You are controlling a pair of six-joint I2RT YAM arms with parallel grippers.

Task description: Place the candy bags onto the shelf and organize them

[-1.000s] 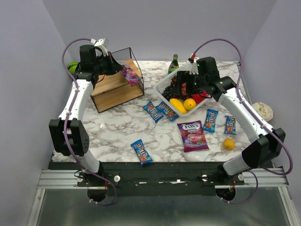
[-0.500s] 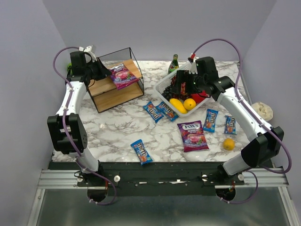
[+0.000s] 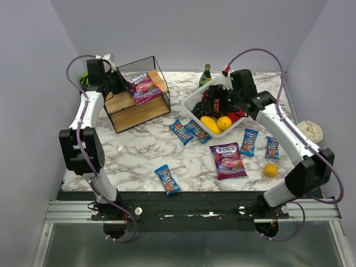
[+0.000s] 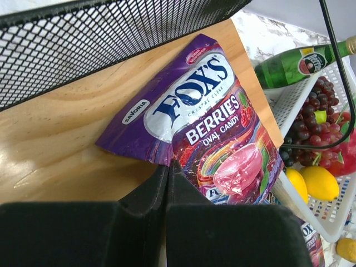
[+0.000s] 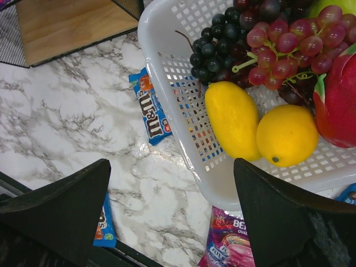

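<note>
The left hand (image 4: 167, 172) is reaching in over the shelf (image 4: 50, 150) with its fingers pressed tight together, and it appears to be pinching the near edge of the purple bag (image 4: 206, 128), since the foil is creasing into a point right at the tips. The bag is lying face up and slanted on the upper board, and its lower corner seems to be reaching past the board's edge toward the basket (image 5: 146, 33). To finish this placement well, the hand should be nudging the bag further onto the wood and squaring it to the board. It should then let go and draw straight back, so the foil is not dragged along and room is left for the other bags. The right hand (image 5: 171, 167) is hanging spread wide and carrying nothing above the basket's near wall. What shows of the shelf's lower board is holding nothing. The basket is holding dark and red grapes (image 5: 267, 39), two yellow fruits (image 5: 233, 119) and a red fruit (image 5: 336, 100). The second purple bag (image 3: 228, 160) and the blue packets (image 3: 167, 179) are waiting on the worktop (image 3: 139, 150).
</note>
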